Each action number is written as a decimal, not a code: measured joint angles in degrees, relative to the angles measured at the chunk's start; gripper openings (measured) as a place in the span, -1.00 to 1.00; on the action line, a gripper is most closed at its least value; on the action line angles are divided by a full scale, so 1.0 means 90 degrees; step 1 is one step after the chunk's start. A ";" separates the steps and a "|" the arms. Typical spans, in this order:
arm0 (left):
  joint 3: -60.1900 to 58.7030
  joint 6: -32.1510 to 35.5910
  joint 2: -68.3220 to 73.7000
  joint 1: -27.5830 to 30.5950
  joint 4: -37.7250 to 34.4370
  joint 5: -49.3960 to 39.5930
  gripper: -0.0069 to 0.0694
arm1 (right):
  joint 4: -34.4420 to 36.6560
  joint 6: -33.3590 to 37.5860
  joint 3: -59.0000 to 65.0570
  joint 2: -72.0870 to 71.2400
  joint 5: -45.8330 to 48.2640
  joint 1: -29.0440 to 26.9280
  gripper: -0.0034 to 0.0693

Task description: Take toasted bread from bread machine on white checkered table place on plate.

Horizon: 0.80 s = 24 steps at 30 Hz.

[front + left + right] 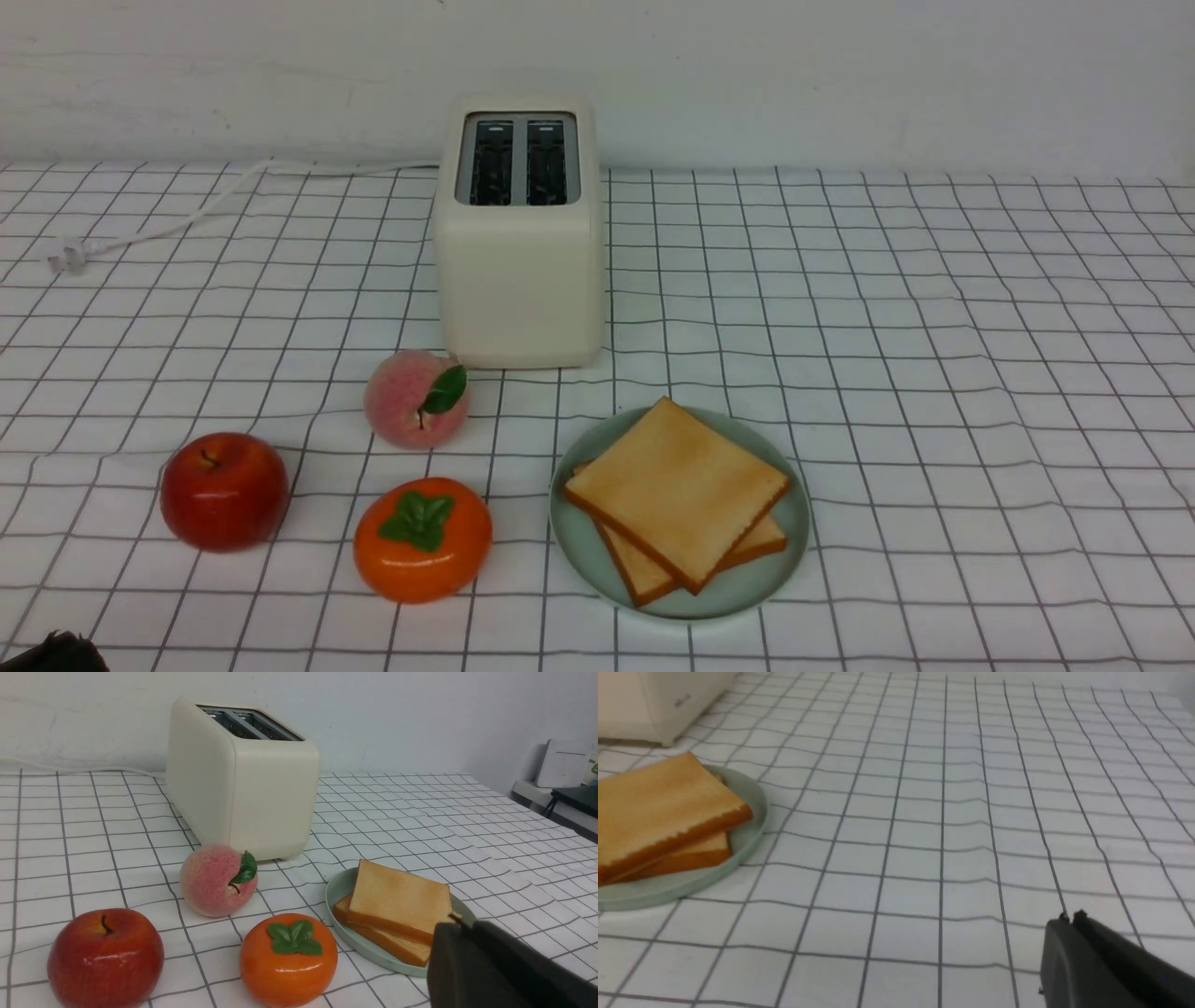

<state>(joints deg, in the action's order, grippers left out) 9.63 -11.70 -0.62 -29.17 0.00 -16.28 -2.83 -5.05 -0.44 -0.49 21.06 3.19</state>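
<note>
While my two arms sit drawn back at the near edge, my left pincer (460,921) is clenched with nothing in it, its dark fingers pressed together in the left wrist view. My right pincer (1070,917) is clenched and empty too, poised above bare cloth of the white checkered surface (980,373).

Nearest to me in the front view, at about 7 o'clock from the middle of the surface, lies an orange persimmon (422,539) with a green leafy cap. At 8 o'clock, just beyond it and further out, sits a red apple (224,490).

At roughly 6 o'clock rests the plate (586,551), pale mint-green. Both slices of toasted bread (677,487) lie on it, stacked one on top of the other. The upper slice is turned a little against the lower, so the lower one's corners peek out from under it. The persimmon stands just beside the plate, apart from it.

A step further, between the persimmon and the bread machine, sits a pink peach (415,399) with one green leaf.

Beyond it, at 12 o'clock, the bread machine (519,271) stands upright near the wall, both dark slots empty. Its white cord (187,217) trails off toward 10 o'clock, ending in a plug lying flat on the cloth.
</note>
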 joint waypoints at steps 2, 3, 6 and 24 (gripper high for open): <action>0.0000 0.0000 0.0000 0.0000 0.0000 -0.0007 -0.74 | -0.0044 -0.0186 0.0175 -0.0012 -0.0038 -0.0137 -0.96; 0.0000 0.0000 0.0000 0.0000 0.0000 -0.0007 -0.74 | -0.0044 -0.0217 0.0175 -0.0012 -0.0041 -0.0146 -0.96; 0.0000 0.0000 0.0000 0.0000 0.0000 -0.0013 -0.73 | -0.0063 -0.0330 0.0188 -0.0012 -0.0078 -0.0217 -0.96; 0.0000 0.0000 0.0000 0.0000 0.0000 -0.0127 -0.69 | 0.0126 -0.0496 0.0157 -0.0012 0.0133 -0.0222 -0.96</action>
<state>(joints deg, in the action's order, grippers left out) 9.63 -11.70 -0.62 -29.17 0.00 -17.42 -1.69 -9.51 0.97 -0.60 22.26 1.19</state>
